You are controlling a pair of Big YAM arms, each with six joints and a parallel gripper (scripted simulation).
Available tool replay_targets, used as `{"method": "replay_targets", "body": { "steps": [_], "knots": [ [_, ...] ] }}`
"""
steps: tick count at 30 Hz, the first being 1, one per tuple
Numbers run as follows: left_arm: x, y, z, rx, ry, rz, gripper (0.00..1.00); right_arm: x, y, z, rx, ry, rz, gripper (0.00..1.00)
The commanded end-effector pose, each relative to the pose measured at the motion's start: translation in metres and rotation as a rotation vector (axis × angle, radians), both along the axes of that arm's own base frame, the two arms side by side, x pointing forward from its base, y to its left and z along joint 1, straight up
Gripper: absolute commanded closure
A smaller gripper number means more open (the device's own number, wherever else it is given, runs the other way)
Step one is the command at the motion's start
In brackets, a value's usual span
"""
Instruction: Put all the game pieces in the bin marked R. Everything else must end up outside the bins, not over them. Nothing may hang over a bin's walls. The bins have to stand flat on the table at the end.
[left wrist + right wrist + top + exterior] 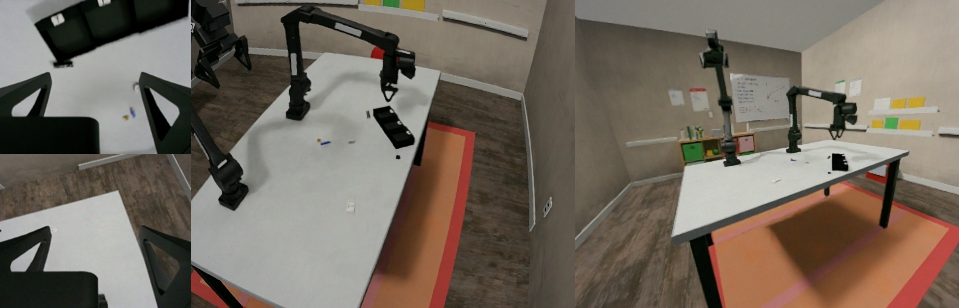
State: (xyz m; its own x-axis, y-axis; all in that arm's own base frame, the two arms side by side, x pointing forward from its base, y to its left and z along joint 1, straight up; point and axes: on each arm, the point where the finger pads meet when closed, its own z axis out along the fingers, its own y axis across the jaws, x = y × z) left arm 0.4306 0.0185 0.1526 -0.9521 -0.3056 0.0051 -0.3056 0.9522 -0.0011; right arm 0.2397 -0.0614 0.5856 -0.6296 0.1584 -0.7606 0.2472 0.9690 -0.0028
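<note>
A black row of three bins [393, 126] lies near the table's right edge; its white labels are too small to read. In the left wrist view the bins [99, 24] look empty. My left gripper [389, 95] hangs open and empty above the table just beyond the bins' far end. Small pieces lie loose on the table: a dark flat piece [368, 114] beside the bins, a black cube [397, 157] near the table edge, a blue piece [325, 143], a yellow piece [319, 140], a pale piece [351, 141] and a white piece [350, 206]. My right gripper [223, 62] is raised high, open and empty.
The left arm's base [297, 107] stands at the table's left side and the right arm's base [232, 192] nearer the front left. The table's right edge runs close beside the bins, with an orange rug [441, 200] on the floor below.
</note>
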Motion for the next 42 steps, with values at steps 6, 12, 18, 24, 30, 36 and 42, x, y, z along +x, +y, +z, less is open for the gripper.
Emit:
{"method": "replay_targets", "body": {
  "steps": [6,12,18,24,30,36,42],
  "knots": [
    [0.064,0.015,-0.021,0.000,-0.030,0.268,0.00,-0.005,-0.002,0.017,-0.003,-0.023,-0.012,0.00],
    [0.096,0.015,-0.047,0.000,-0.061,0.356,0.00,-0.005,-0.002,0.017,-0.003,-0.023,-0.012,0.00],
    [0.087,0.012,-0.057,0.001,-0.036,0.353,0.00,-0.005,-0.002,0.017,-0.003,-0.023,-0.012,0.00],
    [0.090,0.012,-0.043,-0.002,-0.059,0.353,0.00,-0.005,-0.002,0.017,-0.003,-0.023,-0.012,0.00],
    [0.090,0.012,-0.039,-0.002,-0.058,0.347,0.00,-0.005,-0.002,0.017,-0.003,-0.023,-0.012,0.00],
    [0.086,0.011,-0.039,-0.001,-0.050,0.346,0.00,-0.005,-0.002,0.017,-0.003,-0.023,-0.012,0.00],
    [0.089,0.011,-0.033,-0.002,-0.060,0.346,0.00,-0.005,-0.002,0.017,-0.003,-0.023,-0.012,0.00]
  ]
}}
